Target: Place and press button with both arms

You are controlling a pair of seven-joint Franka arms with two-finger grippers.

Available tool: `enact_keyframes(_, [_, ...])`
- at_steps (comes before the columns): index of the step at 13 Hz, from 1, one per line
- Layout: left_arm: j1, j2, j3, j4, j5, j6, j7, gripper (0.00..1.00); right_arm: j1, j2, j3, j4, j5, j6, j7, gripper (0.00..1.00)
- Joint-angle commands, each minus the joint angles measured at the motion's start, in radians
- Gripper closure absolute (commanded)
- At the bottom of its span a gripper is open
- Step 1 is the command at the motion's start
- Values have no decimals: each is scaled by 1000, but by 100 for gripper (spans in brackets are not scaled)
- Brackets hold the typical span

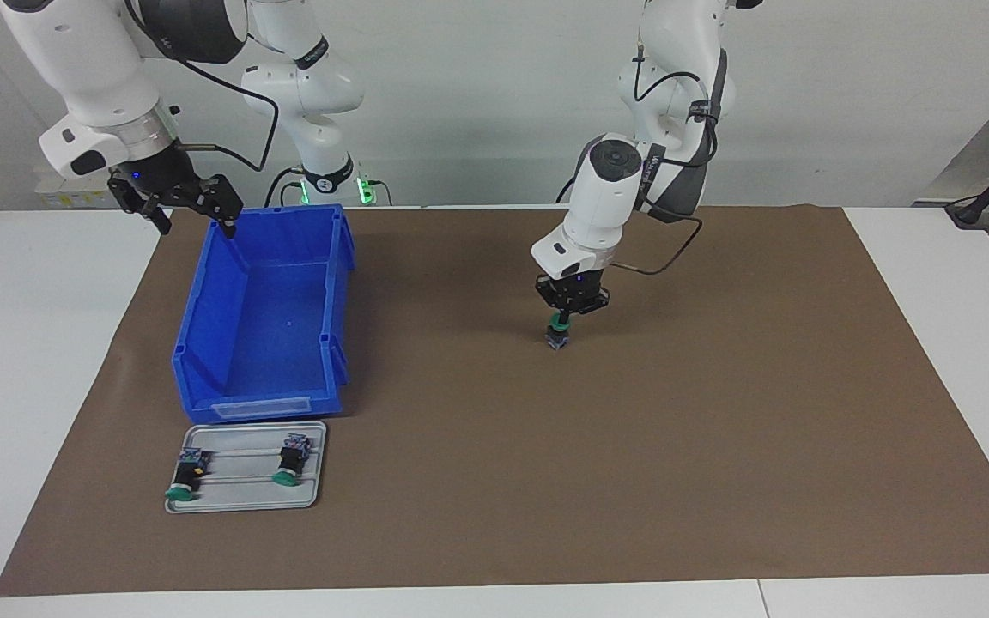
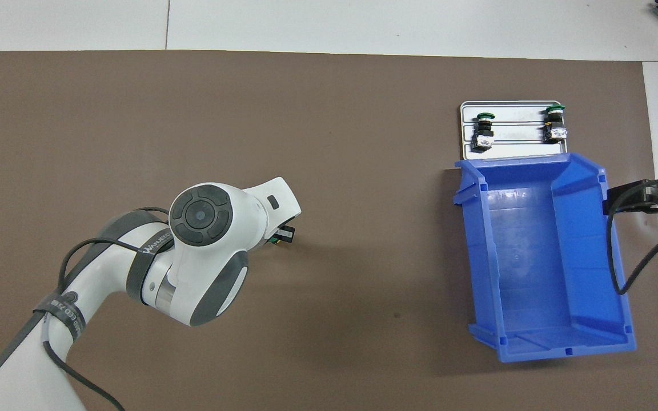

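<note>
Button [image 1: 558, 331]: upright under my left hand [image 1: 565, 319], green cap pinched between its fingers, terminal block on or just above the bench [image 1: 718, 412]. Light, rigid, smooth-capped; best held by the black body. My right hand [image 1: 194, 210]: unclenched, waiting over the blue bin's [image 1: 263, 343] corner.

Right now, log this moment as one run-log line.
left gripper: shut on button, over brown mat | right gripper: open, waiting over blue bin | two spare buttons on tray
</note>
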Motion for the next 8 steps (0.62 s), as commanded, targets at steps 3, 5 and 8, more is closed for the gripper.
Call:
enact_keyframes(3, [-30, 0, 15, -82, 37, 93, -25, 100, 0, -24, 2, -28, -10, 19, 15, 0])
enact_keyframes(5, [-30, 0, 15, -58, 37, 74, -28, 100, 0, -24, 2, -27, -10, 19, 15, 0])
enact_keyframes(8, [-25, -12, 16, 37, 37, -57, -28, 100, 0, -24, 2, -27, -10, 19, 15, 0])
